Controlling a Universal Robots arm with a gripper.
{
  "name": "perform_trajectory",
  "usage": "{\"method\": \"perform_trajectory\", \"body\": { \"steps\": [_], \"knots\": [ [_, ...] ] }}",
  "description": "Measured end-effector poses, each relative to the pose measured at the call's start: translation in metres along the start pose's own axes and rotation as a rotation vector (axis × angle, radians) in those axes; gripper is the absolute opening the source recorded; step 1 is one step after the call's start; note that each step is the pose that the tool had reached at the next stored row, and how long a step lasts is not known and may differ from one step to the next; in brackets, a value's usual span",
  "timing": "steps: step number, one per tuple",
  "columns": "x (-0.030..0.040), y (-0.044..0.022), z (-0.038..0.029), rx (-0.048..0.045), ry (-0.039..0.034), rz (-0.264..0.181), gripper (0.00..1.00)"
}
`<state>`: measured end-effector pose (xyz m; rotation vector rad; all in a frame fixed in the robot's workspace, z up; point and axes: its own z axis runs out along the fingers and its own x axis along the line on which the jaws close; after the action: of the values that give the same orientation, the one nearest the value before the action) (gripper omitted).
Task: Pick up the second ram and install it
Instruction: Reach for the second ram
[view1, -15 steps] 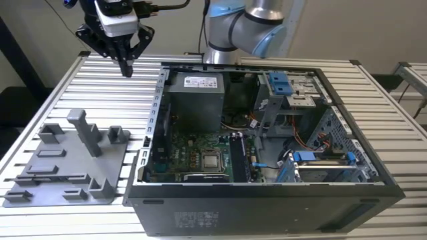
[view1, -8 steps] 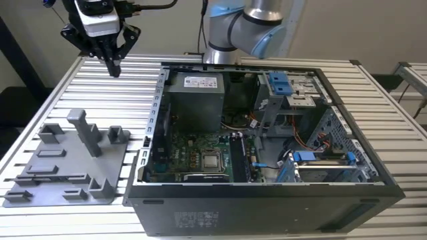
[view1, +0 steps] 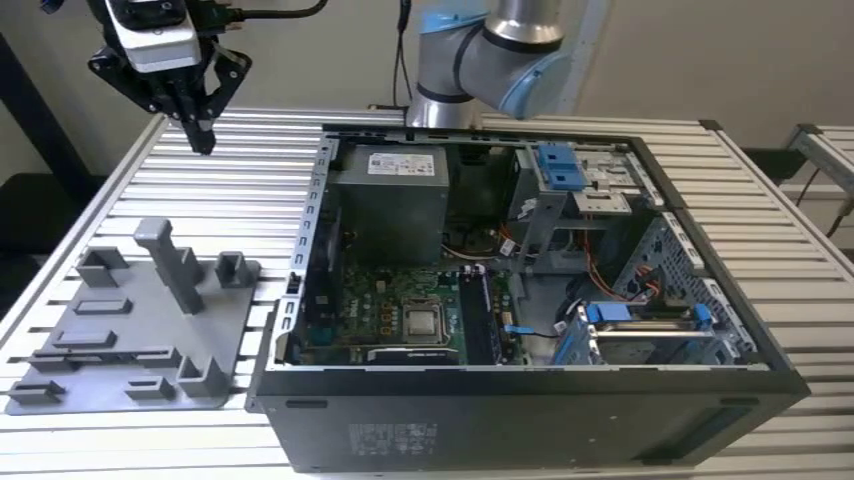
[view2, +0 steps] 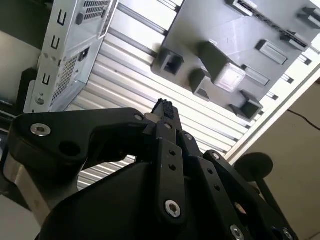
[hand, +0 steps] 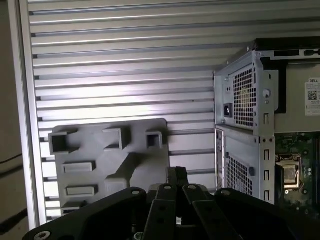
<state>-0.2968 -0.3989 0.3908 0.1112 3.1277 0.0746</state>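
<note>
Exterior view: the gripper (view1: 202, 138) hangs above the slatted table (view1: 267, 180), to the exterior view's left of the open computer case (view1: 534, 420) and beyond the grey holder tray (view1: 140, 342). Its fingers are pressed together and hold nothing. Outside the case, the second ram (view1: 478, 318) stands in the grey holder tray. The power supply's white label (view1: 403, 162) is too small to read.

Second wrist view: the fingertips (view2: 164, 107) meet, empty, over the table.

First wrist view: a code sticker (hand: 313, 93) on the case, its text illegible.
</note>
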Motion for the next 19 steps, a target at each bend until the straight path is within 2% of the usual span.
{"method": "perform_trajectory", "body": {
  "steps": [9, 19],
  "knots": [
    [0.0283, -0.002, -0.0002, 0.0001, 0.0034, 0.0, 0.11],
    [0.0528, -0.0038, -0.0001, 0.0006, 0.0088, 0.0, 0.11]
  ]
}}
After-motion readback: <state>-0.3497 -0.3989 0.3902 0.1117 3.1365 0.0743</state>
